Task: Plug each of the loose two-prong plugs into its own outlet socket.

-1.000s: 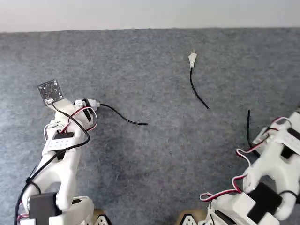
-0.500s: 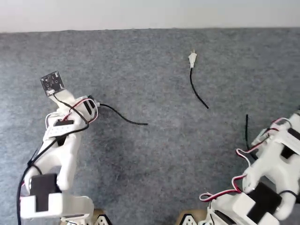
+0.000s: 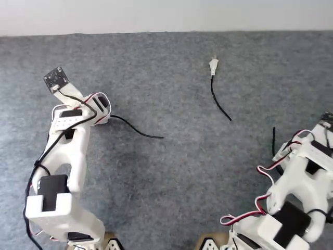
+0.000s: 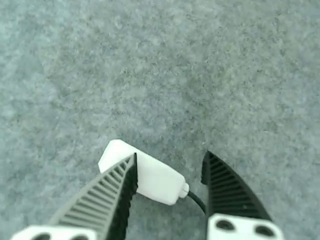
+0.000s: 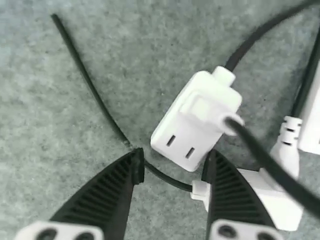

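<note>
Grey felt-like worktop (image 3: 171,172) carrying short black-corded plug and socket pieces. The left tool (image 4: 170,159) hangs low over a white connector (image 4: 142,175). Its jaws are spread: one lies against the connector's side and the other stands apart, beside the black cord (image 4: 196,201) that leaves the connector's end. Nothing is pinched. The connector's prongs, if any, are hidden. The right tool (image 5: 173,154) is also spread, just above a white outlet socket (image 5: 197,117) whose two slots face the camera. Two further white cord ends (image 5: 260,195) lie just beside the socket, among crossing cords, and what they are cannot be told. A loose two-prong plug (image 3: 213,64) lies well apart from both arms, near the far edge, with its cord trailing toward the middle of the worktop.

Judged step: the grasp phase, with each tool set over a piece and neither piece yet lifted or mated. The next move calls for the left jaws to close squarely on the connector's body, clear of its cord. The right tool must take the socket without snagging the cords beside it, leaving the slots uncovered so that prongs can be lined up with them.
</note>
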Robot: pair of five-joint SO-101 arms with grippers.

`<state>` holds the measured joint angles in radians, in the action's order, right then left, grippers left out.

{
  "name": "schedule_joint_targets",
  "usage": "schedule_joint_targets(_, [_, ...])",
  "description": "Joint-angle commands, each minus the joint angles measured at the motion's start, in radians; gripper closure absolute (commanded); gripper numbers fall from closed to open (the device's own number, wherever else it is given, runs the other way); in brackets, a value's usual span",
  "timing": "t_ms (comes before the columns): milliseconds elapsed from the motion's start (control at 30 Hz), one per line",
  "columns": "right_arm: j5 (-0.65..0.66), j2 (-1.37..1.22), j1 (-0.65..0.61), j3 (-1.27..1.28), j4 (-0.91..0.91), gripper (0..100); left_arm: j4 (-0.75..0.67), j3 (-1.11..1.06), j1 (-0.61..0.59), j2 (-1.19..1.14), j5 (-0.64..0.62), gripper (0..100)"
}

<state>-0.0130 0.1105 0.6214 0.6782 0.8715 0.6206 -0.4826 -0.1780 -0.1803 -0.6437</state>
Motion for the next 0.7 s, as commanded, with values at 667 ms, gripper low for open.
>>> schedule_joint_targets(667, [-0.017,0.044,-0.024,0.015,-0.05,81.2,0.055,-0.317,0.038,0.586,-0.021,99])
